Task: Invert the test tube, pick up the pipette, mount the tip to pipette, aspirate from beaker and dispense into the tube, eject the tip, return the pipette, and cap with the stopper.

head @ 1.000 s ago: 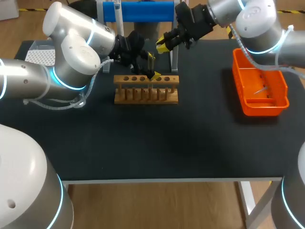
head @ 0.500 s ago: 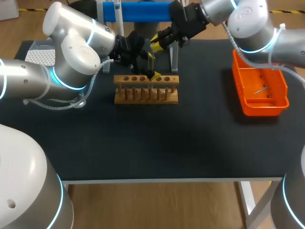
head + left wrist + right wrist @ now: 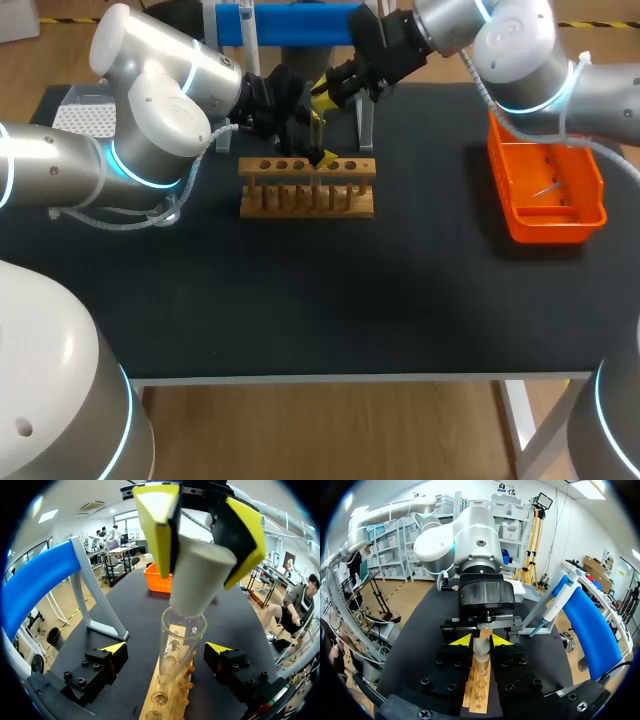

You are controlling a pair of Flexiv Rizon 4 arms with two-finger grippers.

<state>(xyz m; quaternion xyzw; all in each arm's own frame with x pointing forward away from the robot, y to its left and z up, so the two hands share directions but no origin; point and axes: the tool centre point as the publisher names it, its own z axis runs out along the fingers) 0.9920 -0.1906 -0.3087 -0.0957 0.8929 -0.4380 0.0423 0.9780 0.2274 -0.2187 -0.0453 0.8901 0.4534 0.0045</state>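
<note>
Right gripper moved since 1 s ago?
Yes. The right gripper has shifted left in the head view, away from the orange bin, toward the blue stand.

Right tool (image 3: 328,92) and blue stand (image 3: 290,22) apparently sit beyond rack's (image 3: 306,195) far side.

Our right gripper (image 3: 325,92) has drifted a bit further left with the stopper (image 3: 200,580), so it's now closer in over the test tube (image 3: 175,642).

Right fingers (image 3: 152,520) pinched together; left fingers (image 3: 112,649) spread wide.
</note>
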